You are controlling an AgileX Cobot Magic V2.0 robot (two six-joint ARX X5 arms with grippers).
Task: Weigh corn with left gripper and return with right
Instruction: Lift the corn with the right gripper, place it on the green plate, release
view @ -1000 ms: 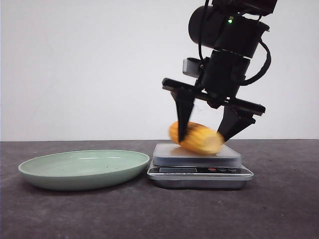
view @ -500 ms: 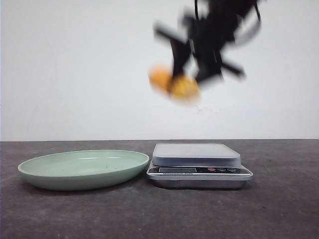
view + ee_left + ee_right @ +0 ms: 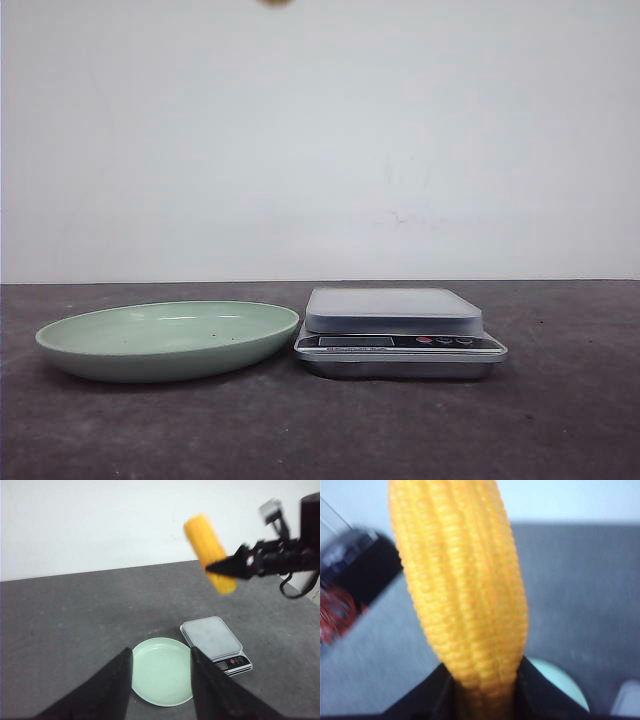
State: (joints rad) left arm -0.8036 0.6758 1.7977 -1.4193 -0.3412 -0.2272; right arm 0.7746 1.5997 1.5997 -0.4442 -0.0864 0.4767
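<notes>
Left wrist view shows your right gripper (image 3: 235, 567) clamped on the ridged yellow-orange corn cob (image 3: 210, 552), high above the pale green plate (image 3: 161, 672); left claw (image 3: 161, 680) gapes empty. Pinched off-centre, it could slip.

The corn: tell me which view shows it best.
The right wrist view: the corn fills the frame, kernel rows sharp, pinched between the right gripper's fingers. The left wrist view shows it whole but small and slightly blurred, held above the table. The front view catches only a sliver at the top edge.
</notes>
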